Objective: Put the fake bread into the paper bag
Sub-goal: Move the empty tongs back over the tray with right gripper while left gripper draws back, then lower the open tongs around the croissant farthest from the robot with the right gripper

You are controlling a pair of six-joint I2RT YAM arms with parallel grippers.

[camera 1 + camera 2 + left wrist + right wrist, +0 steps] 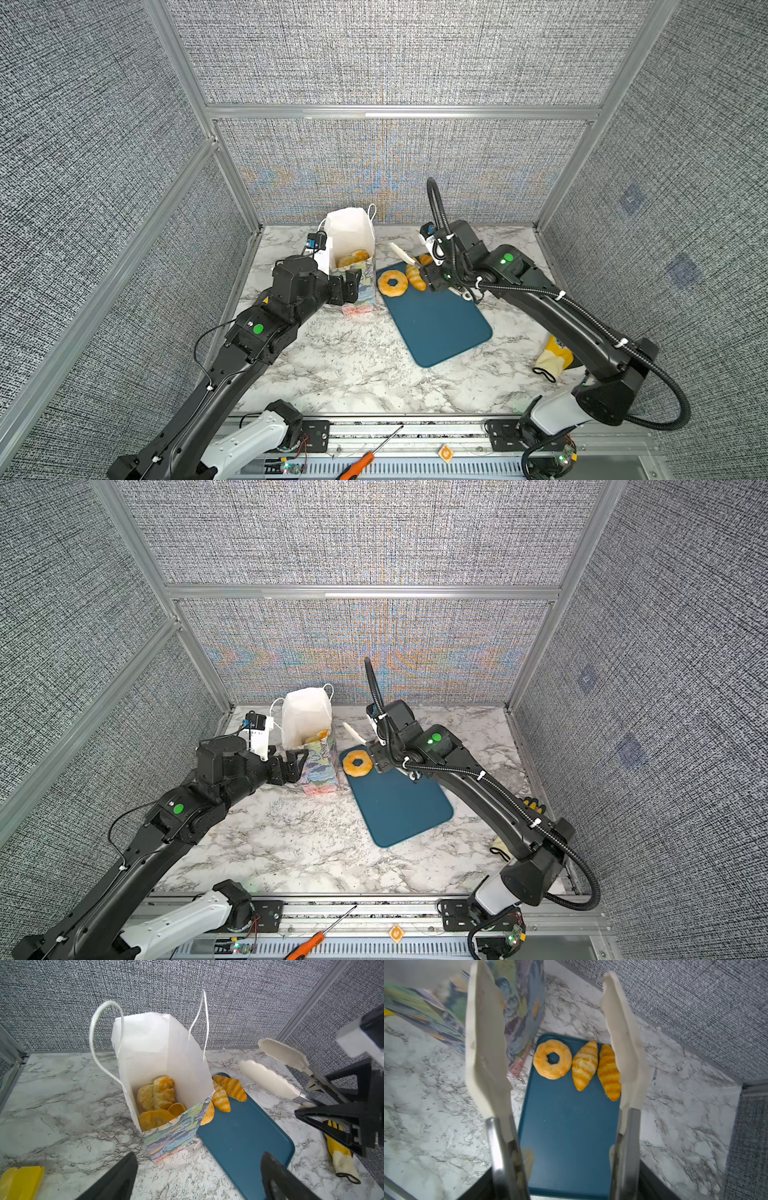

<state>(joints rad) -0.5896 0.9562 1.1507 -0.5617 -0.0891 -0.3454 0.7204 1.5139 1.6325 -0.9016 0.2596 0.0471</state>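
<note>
Paper bag (351, 237) upright on marble-look table (353, 365); grey fabric walls (395, 54) around.

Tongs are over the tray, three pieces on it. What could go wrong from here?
1. The left gripper is open, not gripping the paper bag; a bump from the tongs might tip it.
2. The two croissants lie side by side; the tongs may pinch both or drop one.
</note>
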